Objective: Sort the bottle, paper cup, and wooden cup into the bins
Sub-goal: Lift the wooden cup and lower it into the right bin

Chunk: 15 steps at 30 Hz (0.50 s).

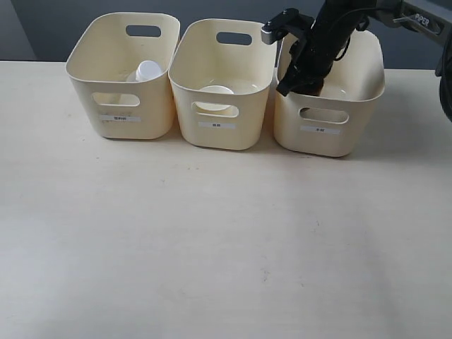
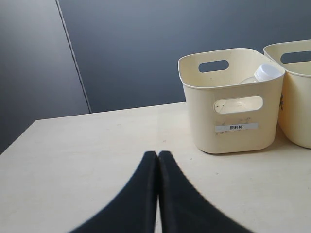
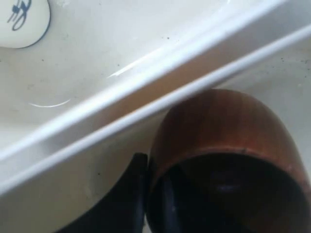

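So the right gripper (image 3: 151, 180) was down inside the end bin (image 1: 353, 134), jaws pulled in narrow and pinching the wall of the wooden cup (image 3: 233, 141). One black finger (image 3: 127, 199) sat flat against the outside of the rim. The other looked to be just inside the dark hollow, but it was hard to pick out against the shadow. The cup's round belly bulged away from the gripper with its mouth facing the wrist. Couldn't tell if it was resting on the bin floor or hanging a bit above it, and from the exterior view the arm hid most of it. Past the gripper, across two touching rims, the paper cup (image 1: 215, 90) sat in the middle bin (image 1: 222, 138), near but not touching anything the gripper held. The bottle (image 1: 147, 70) lay in the far bin (image 1: 120, 116), well apart from the right gripper, white cap poking up toward the rim. The left gripper (image 2: 158, 156) hovered low over the table (image 1: 212, 247) with its fingers pressed together on nothing, and the bottle's bin was ahead of it, well apart.
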{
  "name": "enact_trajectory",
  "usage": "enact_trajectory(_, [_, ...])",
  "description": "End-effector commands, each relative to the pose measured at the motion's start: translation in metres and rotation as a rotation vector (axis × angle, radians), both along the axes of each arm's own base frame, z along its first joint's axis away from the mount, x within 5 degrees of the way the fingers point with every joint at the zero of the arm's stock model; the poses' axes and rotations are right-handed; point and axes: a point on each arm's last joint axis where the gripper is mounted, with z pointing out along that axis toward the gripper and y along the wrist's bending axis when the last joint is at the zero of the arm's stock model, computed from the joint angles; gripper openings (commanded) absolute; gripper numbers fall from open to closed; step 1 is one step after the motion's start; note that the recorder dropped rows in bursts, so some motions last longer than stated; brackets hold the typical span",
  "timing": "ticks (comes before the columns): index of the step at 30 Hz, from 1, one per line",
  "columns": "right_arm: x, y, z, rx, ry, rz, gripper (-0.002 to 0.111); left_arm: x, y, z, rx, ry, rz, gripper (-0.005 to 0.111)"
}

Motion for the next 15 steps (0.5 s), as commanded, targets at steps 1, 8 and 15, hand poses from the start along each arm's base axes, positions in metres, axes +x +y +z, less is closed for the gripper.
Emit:
enact_trajectory(1, [0.0022,-0.0042,-0.0089,-0.028,0.003,0.007,-0.001,-0.0003,0.0000,0.0003,-0.001,-0.010,0.001,0.000])
enact_trajectory(8, [0.0002,-0.0047,-0.0085,-0.034,0.023,0.011,-0.001,-0.0003,0.0000,0.0003,-0.001,-0.010,0.001,0.000])
enact_trajectory(15, [-0.0017,-0.0051,-0.0048,-0.036,0.031,0.014,0.007,-0.0003,0.0000,0.0003,-0.001,-0.010,0.001,0.000])
